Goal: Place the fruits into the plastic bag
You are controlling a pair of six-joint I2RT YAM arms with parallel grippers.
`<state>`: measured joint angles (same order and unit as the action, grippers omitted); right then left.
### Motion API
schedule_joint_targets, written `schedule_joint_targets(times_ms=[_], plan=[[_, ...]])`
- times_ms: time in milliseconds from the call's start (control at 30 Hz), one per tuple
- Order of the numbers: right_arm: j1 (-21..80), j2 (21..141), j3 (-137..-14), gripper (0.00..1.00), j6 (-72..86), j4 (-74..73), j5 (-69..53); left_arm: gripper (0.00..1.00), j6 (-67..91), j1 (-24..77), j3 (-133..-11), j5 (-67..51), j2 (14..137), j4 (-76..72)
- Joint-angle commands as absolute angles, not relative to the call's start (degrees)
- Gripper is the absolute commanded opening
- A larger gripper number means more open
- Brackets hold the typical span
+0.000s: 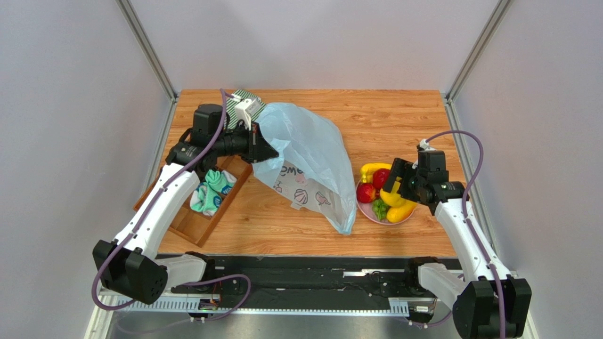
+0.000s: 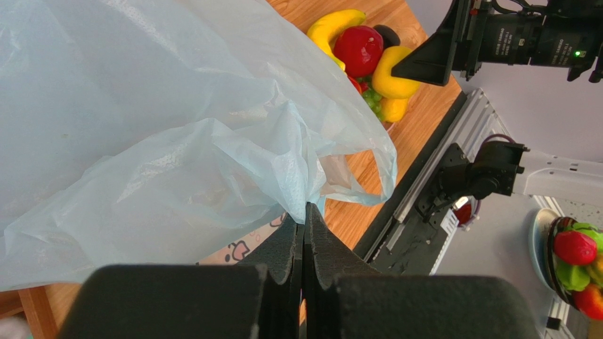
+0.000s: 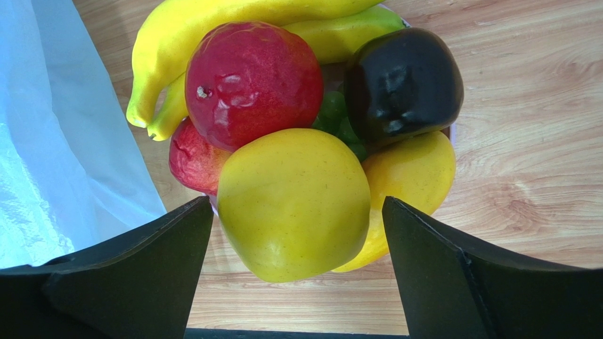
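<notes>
Okay, the plastic bag (image 1: 308, 159) lies mid-table. My left gripper (image 2: 305, 212) is clenched on its rim, I reckon to prop the mouth up. Just right of the bag, the fruits (image 1: 382, 194) sit piled on the pink plate (image 1: 364, 210). My right gripper (image 3: 297, 205) hangs spread around the front yellow fruit (image 3: 294, 212), ready to grab.

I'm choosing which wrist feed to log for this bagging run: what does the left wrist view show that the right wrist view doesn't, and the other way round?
Only the left wrist view shows the left gripper, its jaws shut on an edge of the plastic bag, plus the rail at the table's near edge. Only the right wrist view shows both jaws of the right gripper open either side of the front yellow fruit. Both show the bag, banana, red apple, dark avocado and wooden table.
</notes>
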<state>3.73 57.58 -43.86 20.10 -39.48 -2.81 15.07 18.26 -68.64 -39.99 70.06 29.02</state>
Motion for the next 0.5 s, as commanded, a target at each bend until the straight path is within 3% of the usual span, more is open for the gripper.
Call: schedule_joint_targets(times_ms=[0, 133, 267, 467], plan=[[4.1, 58.0, -43.2, 0.94, 19.4, -36.7, -4.7, 0.00, 14.9, 17.8, -69.3, -40.1, 69.7, 28.7], [4.1, 58.3, -43.3, 0.90, 19.5, -36.5, -4.9, 0.00, 14.9, 17.8, -69.4, -40.1, 69.8, 28.8], [4.1, 58.1, -43.5, 0.74, 19.4, -36.9, -4.8, 0.00, 14.8, 17.8, -69.4, -40.0, 69.7, 28.9], [4.0, 57.1, -43.9, 0.59, 19.2, -37.4, -4.7, 0.00, 14.8, 17.8, -69.4, -40.0, 69.7, 29.0]])
